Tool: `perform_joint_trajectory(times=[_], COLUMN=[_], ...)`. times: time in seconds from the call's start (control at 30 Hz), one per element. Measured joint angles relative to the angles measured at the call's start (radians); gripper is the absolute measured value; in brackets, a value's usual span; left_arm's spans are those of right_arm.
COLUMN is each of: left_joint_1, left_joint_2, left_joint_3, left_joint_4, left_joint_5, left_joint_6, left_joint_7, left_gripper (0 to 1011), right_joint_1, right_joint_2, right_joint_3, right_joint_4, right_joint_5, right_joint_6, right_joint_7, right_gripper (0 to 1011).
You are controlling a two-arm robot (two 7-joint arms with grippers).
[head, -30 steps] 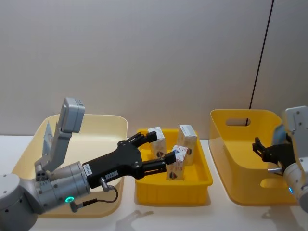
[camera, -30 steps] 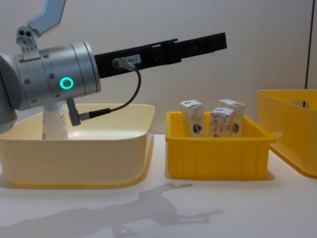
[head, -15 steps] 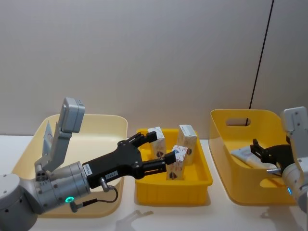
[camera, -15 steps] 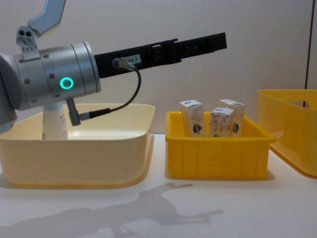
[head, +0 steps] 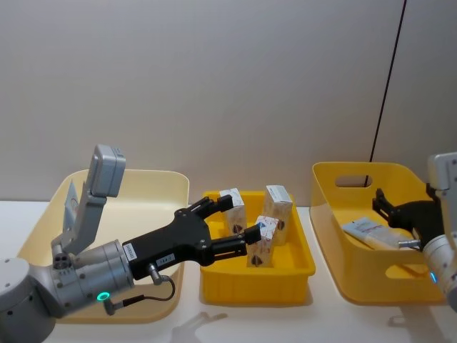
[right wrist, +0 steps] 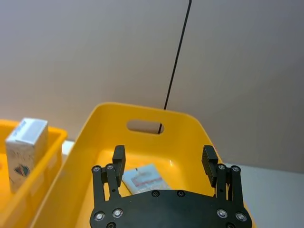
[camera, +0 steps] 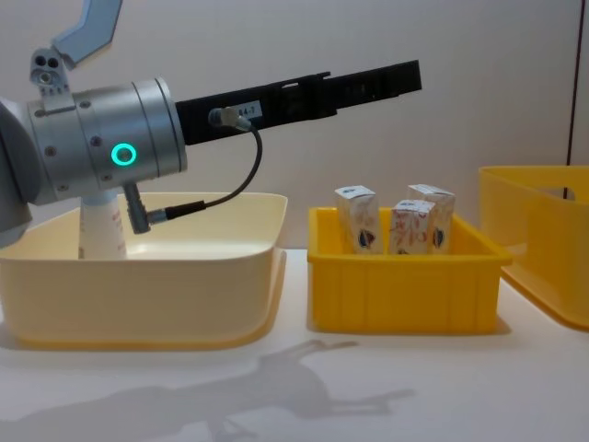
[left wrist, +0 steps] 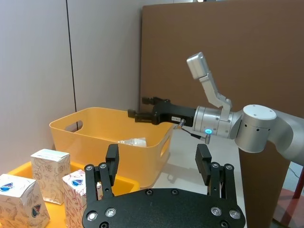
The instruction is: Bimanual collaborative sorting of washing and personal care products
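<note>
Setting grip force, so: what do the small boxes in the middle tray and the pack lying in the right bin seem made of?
Small boxes: likely thin printed cardboard with a matte finish, going by the crisp folded edges and flat faces. Pack: probably soft plastic, faintly shiny; it lies flat in the right bin, so this is less certain.

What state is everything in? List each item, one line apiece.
left gripper: fingers open, empty, above the middle tray.
right gripper: fingers open, empty, above the right bin.
three cartons: upright in the middle tray.
lying tube: flat on the right bin's floor, not held.
standing tube: upright in the cream tub.
</note>
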Motion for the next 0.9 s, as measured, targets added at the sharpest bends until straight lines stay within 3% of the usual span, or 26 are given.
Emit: perform_joint_trajectory(times=[0.23, 0.53, 0.9], left_joint_1=[0.008, 0.056, 0.118], left_joint_2=[0.001, 0.010, 0.022], left_joint_3=[0.000, -0.006, -0.013], left_joint_4=[-0.006, -0.047, -0.100], left_joint_5=[0.010, 0.078, 0.167], left_joint_6=[-0.001, -0.008, -0.019], left_joint_7=[0.016, 0.126, 0.267], left_gripper=[1002, 1004, 1003], right_joint_1=[-0.017, -0.036, -0.058], right_joint_2=[-0.005, -0.015, -0.015], right_joint_3=[0.020, 0.051, 0.051], right_joint_4=[-0.028, -0.066, -0.088], right_joint_5=[0.023, 0.062, 0.076], right_joint_6=[-0.083, -0.204, -0.223], right_joint_7=[0.023, 0.064, 0.075], right_gripper=[1001, 1001, 1001])
